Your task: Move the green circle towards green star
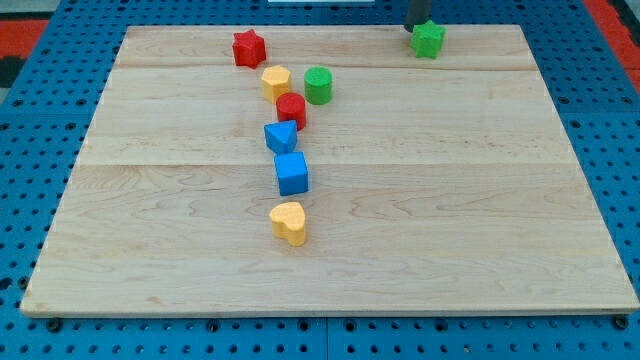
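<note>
The green circle [318, 85] is a short green cylinder in the upper middle of the wooden board [450, 200]. The green star [428, 39] lies near the board's top edge, right of centre, well to the right of and above the circle. My tip [417, 27] is at the view's top, on the star's upper left side; I cannot tell if it touches it. The rod above it is cut off by the view's top edge. The tip is far from the green circle.
A yellow hexagon [276, 81] sits just left of the green circle and a red circle [291, 110] just below-left. A red star [248, 48] lies at upper left. A blue triangle [280, 137], blue cube [292, 172] and yellow heart [288, 222] run down the view.
</note>
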Robot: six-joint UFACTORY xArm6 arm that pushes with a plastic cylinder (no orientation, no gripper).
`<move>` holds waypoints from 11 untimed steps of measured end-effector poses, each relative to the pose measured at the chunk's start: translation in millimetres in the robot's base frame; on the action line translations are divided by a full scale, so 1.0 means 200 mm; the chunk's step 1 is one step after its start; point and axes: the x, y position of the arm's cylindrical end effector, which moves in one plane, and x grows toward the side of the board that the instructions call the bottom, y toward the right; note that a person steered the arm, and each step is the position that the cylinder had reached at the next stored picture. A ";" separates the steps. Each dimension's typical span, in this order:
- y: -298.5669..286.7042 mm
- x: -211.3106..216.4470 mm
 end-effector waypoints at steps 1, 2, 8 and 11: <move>0.02 0.04; -0.12 0.04; -0.86 0.71; -0.66 0.66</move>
